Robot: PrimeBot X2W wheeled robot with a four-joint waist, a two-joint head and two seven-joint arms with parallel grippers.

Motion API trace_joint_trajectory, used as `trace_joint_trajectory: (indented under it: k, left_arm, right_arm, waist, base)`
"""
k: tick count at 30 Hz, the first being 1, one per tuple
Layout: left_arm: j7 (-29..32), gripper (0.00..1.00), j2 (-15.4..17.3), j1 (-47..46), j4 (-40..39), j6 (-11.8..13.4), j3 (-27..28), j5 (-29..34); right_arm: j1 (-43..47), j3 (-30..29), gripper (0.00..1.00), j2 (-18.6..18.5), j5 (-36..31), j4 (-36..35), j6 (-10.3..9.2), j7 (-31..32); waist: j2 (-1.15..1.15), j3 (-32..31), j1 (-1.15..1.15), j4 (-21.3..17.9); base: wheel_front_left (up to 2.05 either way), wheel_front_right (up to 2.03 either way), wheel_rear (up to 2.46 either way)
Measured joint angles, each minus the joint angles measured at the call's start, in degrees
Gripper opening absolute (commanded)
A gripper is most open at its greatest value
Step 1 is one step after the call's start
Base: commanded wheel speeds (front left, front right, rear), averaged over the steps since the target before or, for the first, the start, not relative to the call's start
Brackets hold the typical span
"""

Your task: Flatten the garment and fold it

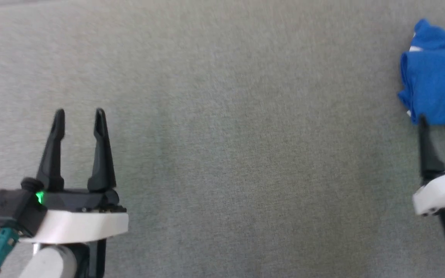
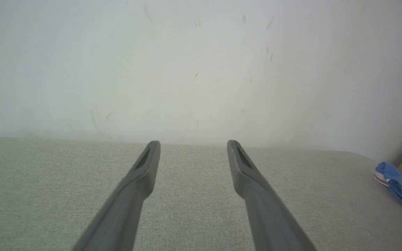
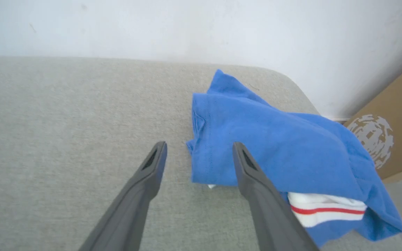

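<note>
Grey upholstered pad (image 1: 226, 116), pale wall (image 2: 187, 69) behind it. All places are noted off the pad.

The garment (image 1: 435, 77) sits at the pad's far right corner, where the edge rounds off beside a cardboard box (image 3: 396, 139). It is a loose blue bundle, doubled over on itself and not spread out. No lettering or number is showing.

Left gripper (image 1: 79, 114) hovers over the pad's left part, well apart from the bundle. Its fingers are spread wide with nothing between them.

Right gripper (image 1: 441, 117) is at the pad's right side, its tips just at the bundle's near edge. Its jaws also gape wide and grip nothing. From its own wrist view one finger crosses in front of the cloth, and I cannot tell whether it touches.

Step, as I judge it: flattening is not done, since the bundle is neither flat nor squared. The next move calls for a pinch on that near edge, then a drag toward the pad's middle, where both arms could reach to spread it.

Heading: the long axis seems to run from left to right across the pad, slanting toward the front at its right end. A blue flap points at the wall. A white sleeve end with red stripe (image 3: 326, 209) peeks out underneath on the box side.
</note>
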Motion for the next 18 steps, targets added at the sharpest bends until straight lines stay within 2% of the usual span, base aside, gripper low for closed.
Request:
trace_joint_trajectory:
  k: [3,6,10,18]
  left_arm:
    - [-0.01,1.00,-1.05,1.75,0.32,-0.40,0.42,0.89]
    - [-0.01,1.00,-1.93,3.26,0.40,-0.67,0.80,1.98]
    - [0.00,1.00,-2.65,5.37,0.68,-1.56,1.03,2.80]
    - [-0.01,1.00,-4.68,10.57,1.14,-2.54,1.65,7.02]
  right_arm:
    - [2.15,1.20,1.00,2.97,-1.18,-2.97,0.00,-4.05]
    - [3.46,1.37,1.00,4.37,-2.52,-5.54,0.00,-8.21]
    - [5.10,1.62,1.00,5.08,-3.22,-7.01,0.00,-12.36]
    - [10.28,2.30,1.00,5.26,-3.25,-7.61,0.00,-15.45]
  waist:
    - [0.00,-2.72,0.00,0.82]
    - [0.00,-5.37,0.00,1.66]
    - [0.00,-8.81,0.00,2.72]
    - [0.00,-14.92,0.00,4.47]
  base:
    - [0.00,0.00,0.00]
    - [0.00,0.00,0.00]
    - [0.00,0.00,0.00]
    - [0.00,0.00,0.00]
